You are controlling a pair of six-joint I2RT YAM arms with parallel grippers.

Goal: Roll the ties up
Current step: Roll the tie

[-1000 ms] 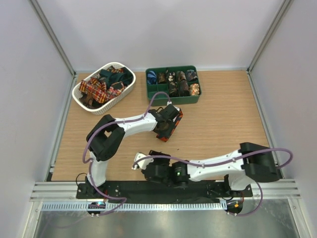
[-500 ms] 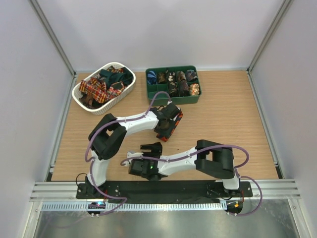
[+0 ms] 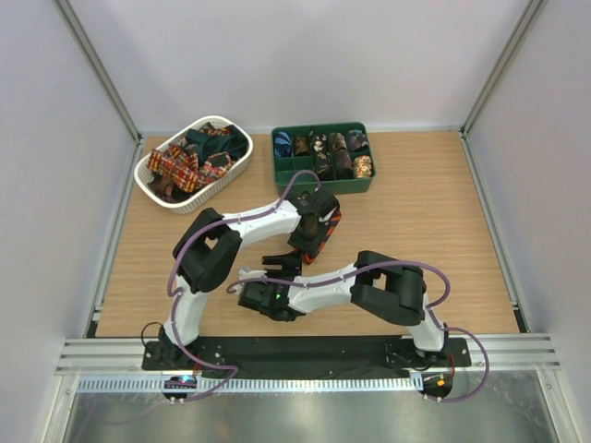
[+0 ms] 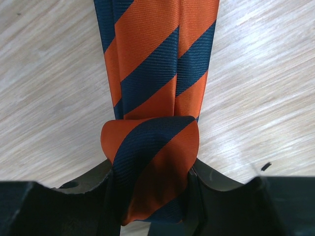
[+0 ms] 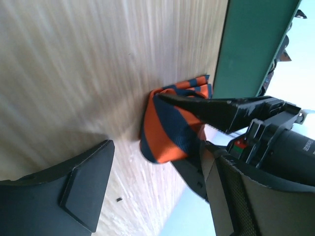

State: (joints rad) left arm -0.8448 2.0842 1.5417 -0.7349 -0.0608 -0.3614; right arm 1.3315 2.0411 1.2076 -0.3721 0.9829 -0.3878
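— Right around the middle of the table [image 3: 416, 240], just on the near side of the green tray [image 3: 355, 187], the left gripper [image 3: 310, 245] is still clamping the striped tie [image 4: 157, 59], the orange-and-navy one. Anyone else watching what the other arm is doing?

— Yep. A second ago the right arm [image 3: 388, 291] was lying stretched along the near edge, its elbow way over on its own side. Now it's folding at the elbow and swinging in, so the right gripper [image 3: 283, 266] is sitting just beside the left one and pointing at the roll [image 5: 170, 130]. Its jaws are also standing a lot wider than before, with nothing between them.

— So the left one isn't really moving?

— Barely shifting. Its wrist view is showing the rolled end pinched between both fingers [image 4: 83, 187], while the rest of the tie is lying flat on the wood and running away from the camera.

— What's that meaning for the task, though?

— I'm guessing the rolling is only just getting going, since most of the length is lying unrolled. The right hand coming in open is looking like setup to help, maybe taking over the roll or pinning the loose strip. It isn't touching fabric yet, far as I can tell. Meanwhile the other ties [image 3: 180, 166] are waiting in the white basket [image 3: 222, 187].
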